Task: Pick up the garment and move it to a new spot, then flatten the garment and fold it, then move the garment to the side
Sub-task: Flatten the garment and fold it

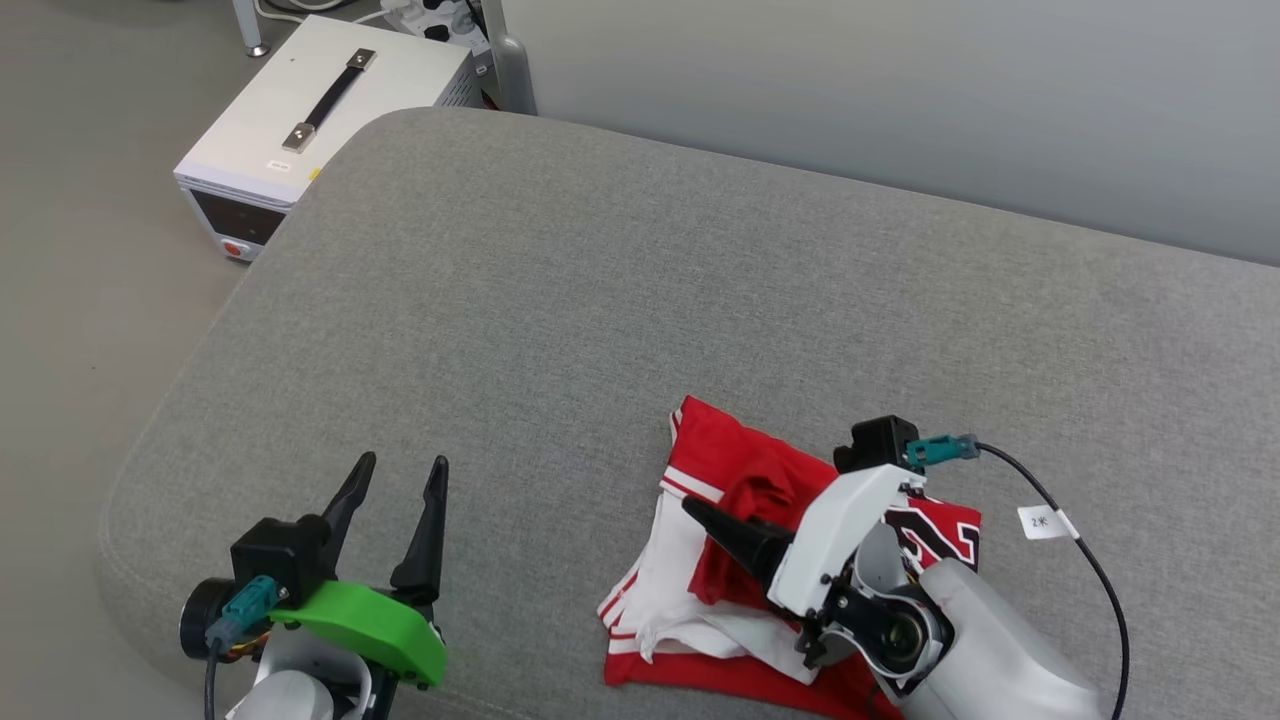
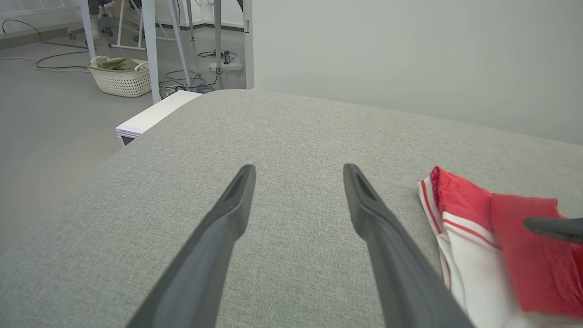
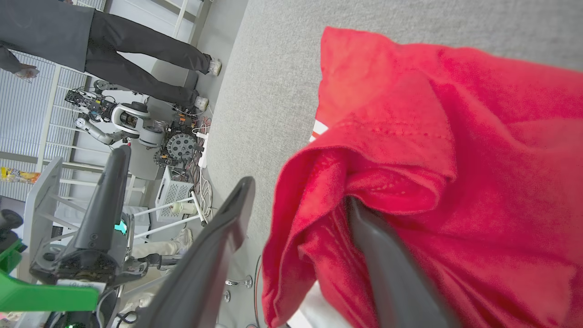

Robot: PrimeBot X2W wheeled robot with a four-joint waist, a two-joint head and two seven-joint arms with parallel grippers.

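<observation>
My right arm reaches in from the lower right of the head view. Its gripper [image 1: 722, 522] lies low on the crumpled red jersey T-shirt with white sleeves [image 1: 745, 468], at lower centre-right on the grey fabric cushion [image 1: 560, 300]. The fingers are spread, one tucked under a red fold. My left gripper [image 1: 402, 470], at lower left, is spread wide and empty.

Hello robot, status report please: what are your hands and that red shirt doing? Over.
Left gripper open over grey cushion. Right gripper open at the garment. Garment bunched, red fold draped over one right finger.
</observation>
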